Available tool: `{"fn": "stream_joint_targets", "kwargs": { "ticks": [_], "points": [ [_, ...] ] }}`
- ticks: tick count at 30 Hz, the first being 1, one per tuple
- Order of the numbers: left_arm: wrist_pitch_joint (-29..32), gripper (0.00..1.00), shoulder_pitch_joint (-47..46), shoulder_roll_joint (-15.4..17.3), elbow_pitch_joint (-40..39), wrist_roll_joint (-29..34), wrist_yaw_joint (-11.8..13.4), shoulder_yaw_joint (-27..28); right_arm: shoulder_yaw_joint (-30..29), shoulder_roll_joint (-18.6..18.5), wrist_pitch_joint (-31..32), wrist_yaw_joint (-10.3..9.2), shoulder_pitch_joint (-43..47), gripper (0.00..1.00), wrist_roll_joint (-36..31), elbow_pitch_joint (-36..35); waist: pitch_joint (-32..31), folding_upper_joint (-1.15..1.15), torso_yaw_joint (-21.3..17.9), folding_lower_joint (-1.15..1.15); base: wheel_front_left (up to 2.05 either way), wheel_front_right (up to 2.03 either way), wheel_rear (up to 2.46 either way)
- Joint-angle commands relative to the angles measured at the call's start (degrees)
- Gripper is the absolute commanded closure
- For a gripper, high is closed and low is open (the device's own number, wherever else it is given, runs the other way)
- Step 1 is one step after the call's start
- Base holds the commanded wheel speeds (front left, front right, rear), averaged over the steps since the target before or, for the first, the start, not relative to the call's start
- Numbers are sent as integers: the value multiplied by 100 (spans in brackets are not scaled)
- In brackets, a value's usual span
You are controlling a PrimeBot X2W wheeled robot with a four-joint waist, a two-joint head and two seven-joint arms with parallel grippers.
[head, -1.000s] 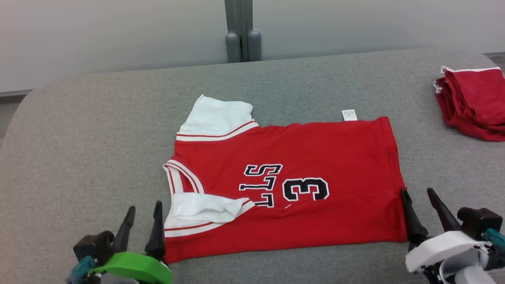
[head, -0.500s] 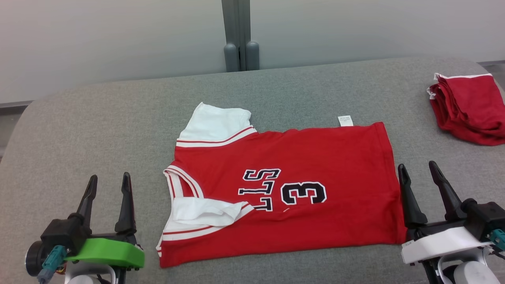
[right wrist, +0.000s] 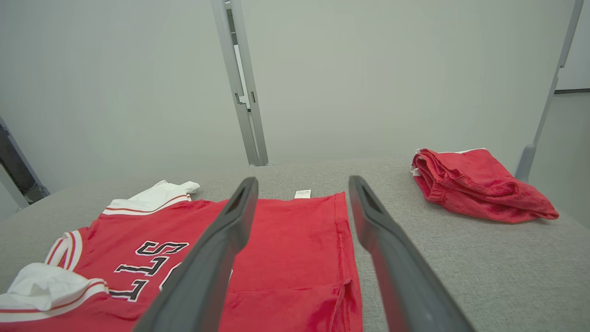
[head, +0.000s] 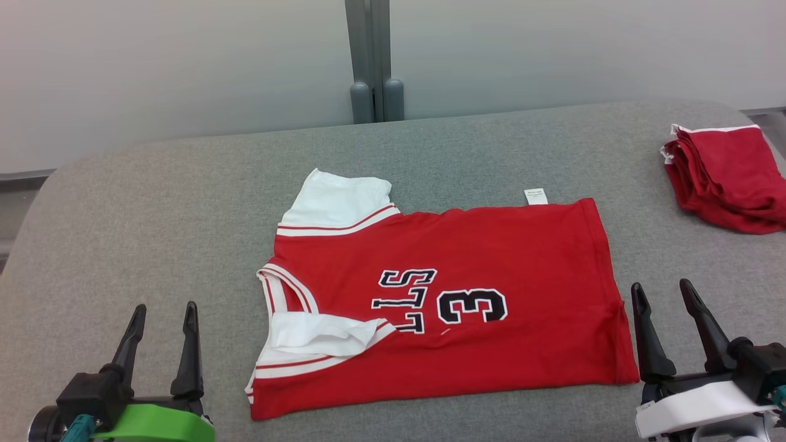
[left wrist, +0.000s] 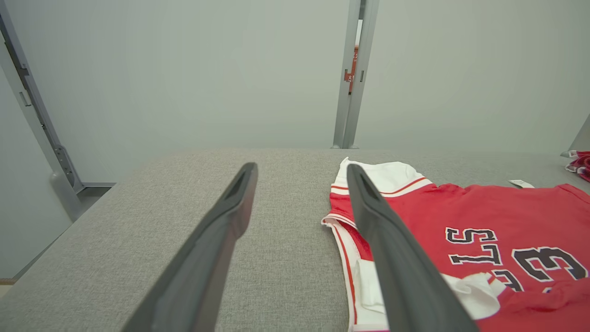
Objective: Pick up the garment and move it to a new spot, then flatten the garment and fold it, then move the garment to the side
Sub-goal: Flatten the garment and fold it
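Grey fabric-covered table (head: 153, 202) had rounded far corners. Folded red cloth pile (head: 727, 178), white-trimmed, lay near its far right corner. Grey upright post (head: 368, 55) stood behind the far edge, between two pale wall panels (head: 153, 61)

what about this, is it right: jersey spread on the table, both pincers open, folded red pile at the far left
No. The folded red pile sits at the far right, as the head view shows. The jersey is spread on the table, left pincer and right pincer open.
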Motion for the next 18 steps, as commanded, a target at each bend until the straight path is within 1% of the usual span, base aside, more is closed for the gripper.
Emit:
{"fn": "stream_joint_targets", "kwargs": {
  "ticks": [1,18],
  "points": [
    [1,0,76,55,-13,-1,-35,5,1,-1,-15,1,88,0,-46,25,-14,0,8,0,0,0,0],
    [2,0,103,117,72,-81,-7,-30,85,-43,169,1,63,0,22,202,-17,0,36,0,0,0,0]
  ]
}}
